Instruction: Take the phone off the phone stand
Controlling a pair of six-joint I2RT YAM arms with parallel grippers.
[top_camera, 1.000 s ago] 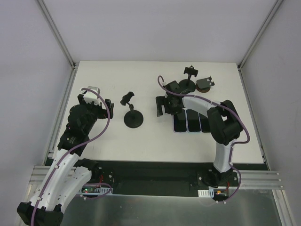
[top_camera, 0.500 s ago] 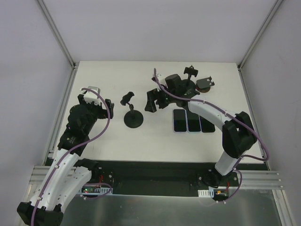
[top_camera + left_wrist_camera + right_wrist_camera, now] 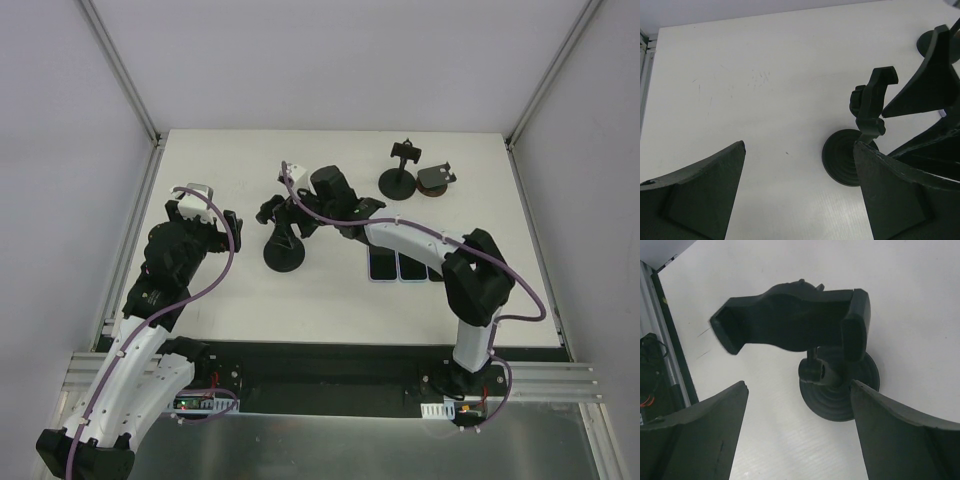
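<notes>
At mid-worktop [image 3: 220,165], the right pincer [image 3: 797,386] gapes wide either side of the stand [image 3: 837,390], fingers clear of its cradle. The left pincer [image 3: 800,147], also spread, hangs just left of the same stand. Three phones [image 3: 410,270] lie flat side by side to the stand's right, apart from it, far ends hidden under the right arm. Another stand [image 3: 399,180] and a brown-based mount [image 3: 434,181] sit far right, well apart.

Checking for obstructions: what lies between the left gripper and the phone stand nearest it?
Nothing: the top view shows only bare table between the left gripper and that phone stand.
</notes>
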